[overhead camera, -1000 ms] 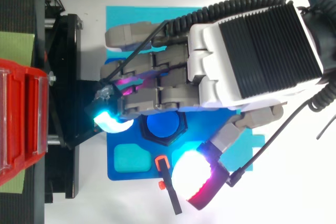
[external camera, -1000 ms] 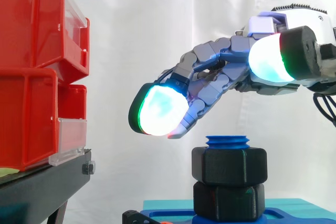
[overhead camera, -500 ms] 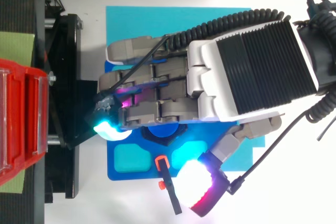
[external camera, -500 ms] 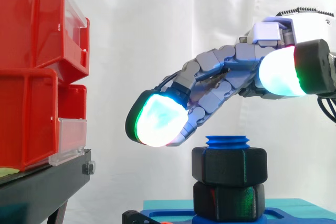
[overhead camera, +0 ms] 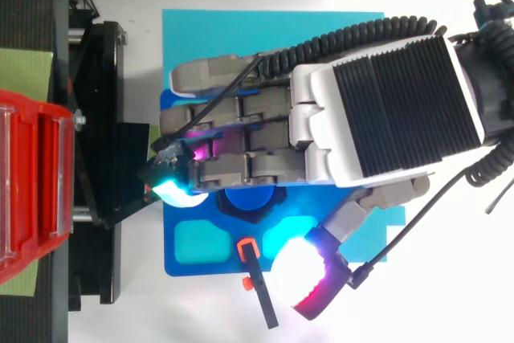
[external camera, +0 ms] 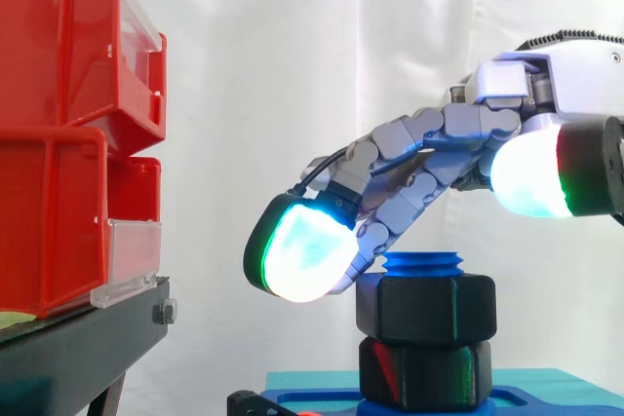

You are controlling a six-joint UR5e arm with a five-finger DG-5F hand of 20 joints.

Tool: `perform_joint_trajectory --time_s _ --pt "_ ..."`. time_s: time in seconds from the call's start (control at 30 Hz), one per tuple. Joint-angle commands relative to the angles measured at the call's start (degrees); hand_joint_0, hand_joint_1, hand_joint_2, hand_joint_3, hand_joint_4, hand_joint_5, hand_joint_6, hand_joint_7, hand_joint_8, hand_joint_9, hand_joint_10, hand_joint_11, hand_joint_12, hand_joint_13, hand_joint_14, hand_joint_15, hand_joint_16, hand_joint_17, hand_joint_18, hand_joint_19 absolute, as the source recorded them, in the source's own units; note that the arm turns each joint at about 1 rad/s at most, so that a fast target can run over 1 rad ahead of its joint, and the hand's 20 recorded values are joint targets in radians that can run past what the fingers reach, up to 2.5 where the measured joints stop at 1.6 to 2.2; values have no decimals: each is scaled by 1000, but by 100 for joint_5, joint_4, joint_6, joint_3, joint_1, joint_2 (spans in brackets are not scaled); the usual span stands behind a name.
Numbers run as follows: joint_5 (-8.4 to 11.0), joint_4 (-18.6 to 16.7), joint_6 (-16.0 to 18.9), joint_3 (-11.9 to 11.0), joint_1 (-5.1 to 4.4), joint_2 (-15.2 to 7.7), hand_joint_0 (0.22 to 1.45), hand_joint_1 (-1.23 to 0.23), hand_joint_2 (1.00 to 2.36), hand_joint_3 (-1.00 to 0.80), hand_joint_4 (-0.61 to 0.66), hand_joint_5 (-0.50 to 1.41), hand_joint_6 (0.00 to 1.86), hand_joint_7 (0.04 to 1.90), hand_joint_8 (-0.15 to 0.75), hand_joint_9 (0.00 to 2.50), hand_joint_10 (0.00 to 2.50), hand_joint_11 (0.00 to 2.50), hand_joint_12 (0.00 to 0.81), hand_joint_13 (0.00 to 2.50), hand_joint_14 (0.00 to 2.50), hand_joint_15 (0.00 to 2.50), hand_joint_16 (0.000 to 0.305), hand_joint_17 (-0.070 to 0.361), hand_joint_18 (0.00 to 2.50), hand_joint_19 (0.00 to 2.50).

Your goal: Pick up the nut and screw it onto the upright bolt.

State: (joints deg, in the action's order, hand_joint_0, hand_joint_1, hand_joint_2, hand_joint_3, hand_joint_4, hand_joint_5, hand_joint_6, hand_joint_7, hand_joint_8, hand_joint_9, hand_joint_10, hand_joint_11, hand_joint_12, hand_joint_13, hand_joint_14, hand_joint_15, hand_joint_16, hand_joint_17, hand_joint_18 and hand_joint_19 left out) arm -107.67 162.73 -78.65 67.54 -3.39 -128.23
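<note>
A black hex nut (external camera: 425,309) sits on the upright blue bolt (external camera: 422,262), above a second black hex piece (external camera: 425,373) at the bolt's foot. The bolt's blue top (overhead camera: 249,198) peeks out under my hand (overhead camera: 385,102) in the top view. My hand is open and slants down to the left over the bolt. One glowing fingertip (external camera: 297,250) hangs just left of the nut's top edge, and the fingers (external camera: 429,148) behind it reach down to the bolt's tip. The glowing thumb (external camera: 531,177) stays apart, up and to the right.
The bolt stands on a blue base plate (overhead camera: 173,259) laid on a cyan mat (overhead camera: 241,30). Stacked red bins (external camera: 68,124) on a black stand (external camera: 78,348) fill the left. A small orange and black clip (overhead camera: 257,287) lies at the plate's near edge.
My hand has come down over the bolt. The leading fingertip dropped from above the bolt's top to level with the nut's upper edge, and the thumb sank too.
</note>
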Motion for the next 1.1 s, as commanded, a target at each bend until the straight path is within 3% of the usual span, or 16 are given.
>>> perform_joint_trajectory --time_s 0.0,0.37,0.67,0.8,0.83,1.07 --pt "0 74 -45 -4 14 0 481 -168 1000 -500 215 -155 501 653 233 541 0 0 246 306 0 0 23 53 0 0" --pt "0 180 -89 4 66 0 515 -184 1000 -500 282 -77 504 973 256 718 0 0 207 459 0 0 15 34 30 0" --pt "0 206 -98 -4 137 0 524 -198 1000 -500 223 -48 504 1208 262 797 0 0 193 529 0 0 12 27 102 0" --pt "-9 206 -89 4 154 0 529 -206 1000 -500 201 -26 503 1370 270 849 0 0 186 563 0 0 11 24 139 0" --pt "-17 206 -98 4 163 0 532 -213 1000 -500 196 -9 501 1497 273 902 0 0 183 583 0 0 10 22 156 0" --pt "-17 206 -98 4 207 0 538 -232 1000 -500 158 -9 614 1349 275 1002 0 0 163 646 0 0 7 15 231 0"
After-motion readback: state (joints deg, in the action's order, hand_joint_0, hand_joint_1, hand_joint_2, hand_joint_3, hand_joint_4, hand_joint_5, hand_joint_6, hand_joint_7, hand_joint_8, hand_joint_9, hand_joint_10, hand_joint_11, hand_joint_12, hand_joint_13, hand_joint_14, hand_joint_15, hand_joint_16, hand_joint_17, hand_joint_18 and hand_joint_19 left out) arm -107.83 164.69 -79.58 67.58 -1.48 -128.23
